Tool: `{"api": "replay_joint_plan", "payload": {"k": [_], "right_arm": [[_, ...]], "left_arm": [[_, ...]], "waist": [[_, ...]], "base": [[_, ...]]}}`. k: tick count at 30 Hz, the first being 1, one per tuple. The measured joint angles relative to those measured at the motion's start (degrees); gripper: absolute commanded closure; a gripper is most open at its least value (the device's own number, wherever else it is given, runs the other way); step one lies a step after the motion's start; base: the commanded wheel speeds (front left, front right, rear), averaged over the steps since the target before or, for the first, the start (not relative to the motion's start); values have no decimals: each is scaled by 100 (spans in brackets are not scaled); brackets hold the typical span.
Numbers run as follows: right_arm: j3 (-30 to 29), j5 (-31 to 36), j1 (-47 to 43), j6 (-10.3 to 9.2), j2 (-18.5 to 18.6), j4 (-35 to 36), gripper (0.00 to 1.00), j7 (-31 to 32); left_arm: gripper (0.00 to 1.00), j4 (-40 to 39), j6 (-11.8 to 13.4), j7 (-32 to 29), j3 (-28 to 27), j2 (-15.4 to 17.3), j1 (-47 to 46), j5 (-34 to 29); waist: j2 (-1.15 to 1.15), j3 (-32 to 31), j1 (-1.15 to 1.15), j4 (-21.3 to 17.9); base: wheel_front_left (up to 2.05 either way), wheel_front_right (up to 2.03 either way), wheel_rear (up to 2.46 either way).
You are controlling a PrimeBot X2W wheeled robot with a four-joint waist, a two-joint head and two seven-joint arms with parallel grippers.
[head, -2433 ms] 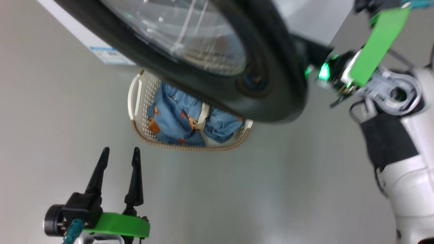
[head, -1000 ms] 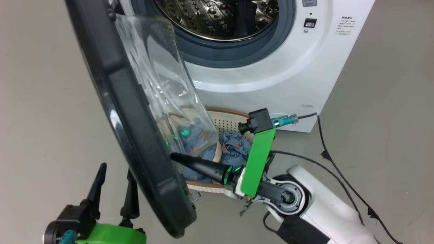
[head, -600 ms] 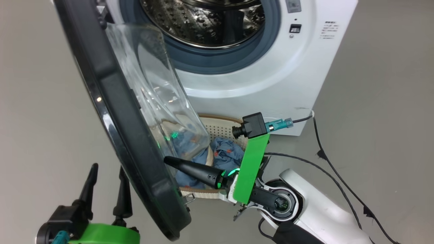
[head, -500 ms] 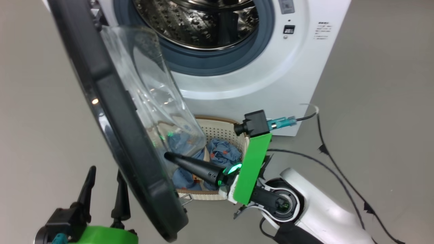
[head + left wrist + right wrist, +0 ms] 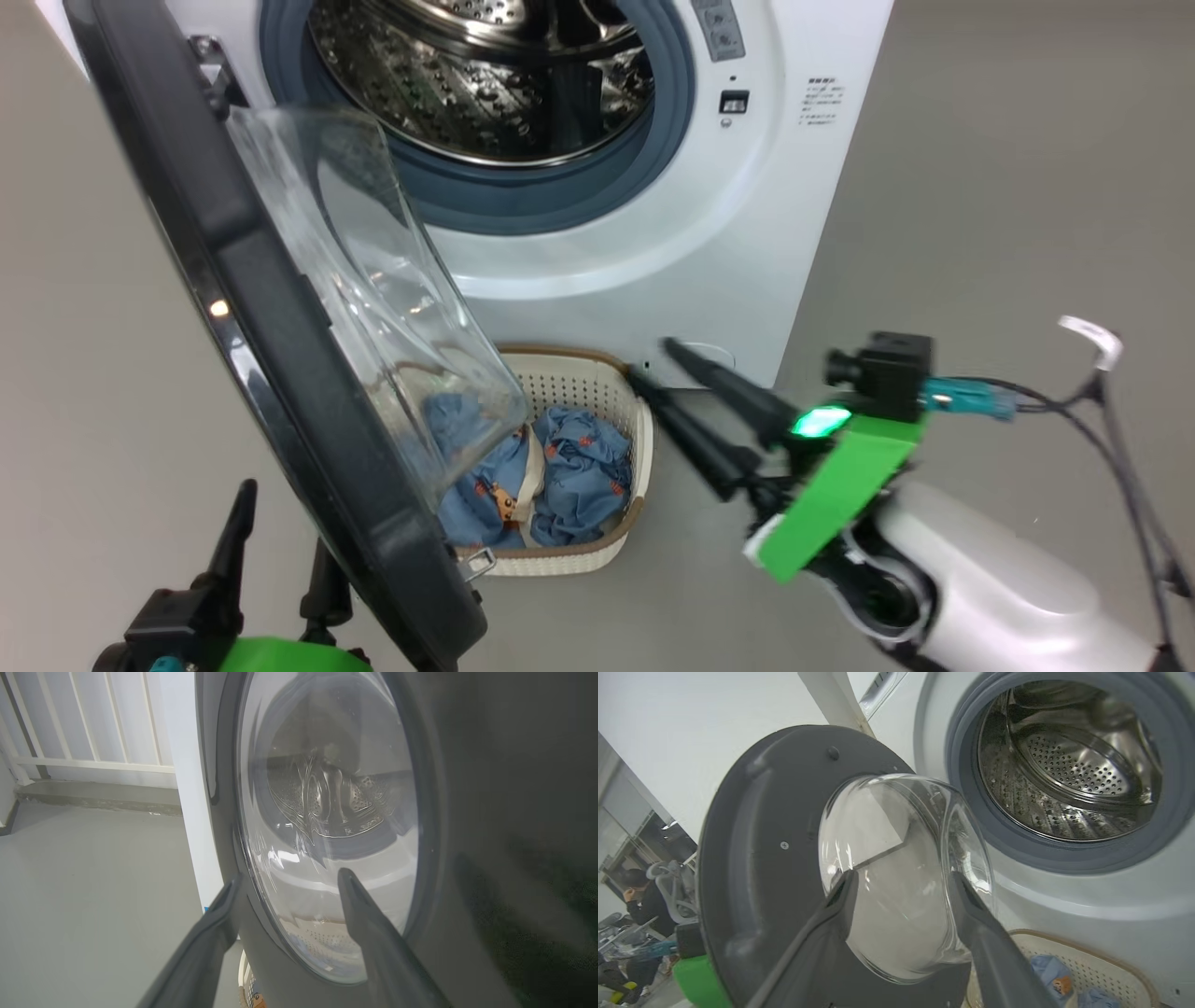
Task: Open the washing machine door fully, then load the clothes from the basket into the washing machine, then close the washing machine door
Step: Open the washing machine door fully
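- My right jaws stand apart and hold nothing. Their two long dark fingers (image 5: 738, 397) hang over the grey floor (image 5: 980, 187), just right of the small cream-white perforated plastic basket with the brown woven-look rim (image 5: 586, 385).
- The large round washing machine door with the wide glossy black rim (image 5: 271, 327) stands swung out on its metal hinge (image 5: 213, 65) at the left of the opening. It is well apart from my right jaws, with the basket between us.
- Its bulging clear glass bowl (image 5: 373, 299) faces my right side. In the right wrist view the bowl (image 5: 901, 872) sits framed between my two right fingers, apart from them.
- My left jaws are apart too, and empty, on the door's outer side near its lower edge. One finger (image 5: 233, 532) shows whole; the other is partly hidden behind the rim.
- In the left wrist view the door's outer face (image 5: 327, 812) is close ahead. I cannot tell whether a finger touches it.
- The big white boxy front-loading washing machine (image 5: 709, 233) gapes open, its grey rubber gasket (image 5: 523, 201) ringing the perforated steel drum (image 5: 467, 84), where I see steel wall.
- The basket sits on the floor against the machine's front, partly under the glass bowl.
- In it lie two crumpled light blue garments with small orange-brown bears (image 5: 579, 471), side by side, one with a cream band (image 5: 530, 467).
- A seated person (image 5: 642, 900) shows far off in the right wrist view.
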State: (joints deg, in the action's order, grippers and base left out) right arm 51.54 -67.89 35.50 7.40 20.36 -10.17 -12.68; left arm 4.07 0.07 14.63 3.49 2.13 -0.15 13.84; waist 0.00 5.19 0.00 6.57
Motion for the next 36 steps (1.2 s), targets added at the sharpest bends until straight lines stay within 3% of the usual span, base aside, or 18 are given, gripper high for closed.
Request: {"api": "replay_joint_plan", "payload": {"k": [3, 5, 6, 8, 16, 24, 36], "right_arm": [[-148, 385, -135, 0, 261, -322, 0, -158], [-795, 756, -420, 0, 250, -338, 0, -162], [-1401, 1281, -740, 0, 254, -320, 0, -163], [-1967, 1837, -1140, 0, 240, -291, 0, -163], [-3805, 3464, -2419, 0, -277, 74, 0, -164], [-5020, 4397, -3231, 0, -805, 430, 0, -163], [-6006, 5101, -3972, 0, -1416, 690, 0, -163]], "left_arm": [[0, 12, -43, 0, -67, 1, 28, -51], [0, 11, -69, 0, -135, 2, 49, -89], [0, 10, -88, 1, -176, 2, 68, -130], [0, 8, -93, 1, -209, 2, 103, -154], [0, -7, -129, 0, -320, 2, 163, -154], [0, -7, -134, 0, -290, 2, 237, -153], [0, 9, -126, 0, -250, 3, 268, -134]], "waist": [[0, -80, 0, -35], [0, -108, 0, -81], [0, -123, 0, -129], [0, -145, 0, -171], [0, -206, 0, -338], [0, -243, 0, -389], [0, -329, 0, -343]], "base": [[0, 0, 0], [0, 0, 0], [0, 0, 0], [0, 0, 0], [0, 0, 0], [0, 0, 0], [0, 0, 0]]}}
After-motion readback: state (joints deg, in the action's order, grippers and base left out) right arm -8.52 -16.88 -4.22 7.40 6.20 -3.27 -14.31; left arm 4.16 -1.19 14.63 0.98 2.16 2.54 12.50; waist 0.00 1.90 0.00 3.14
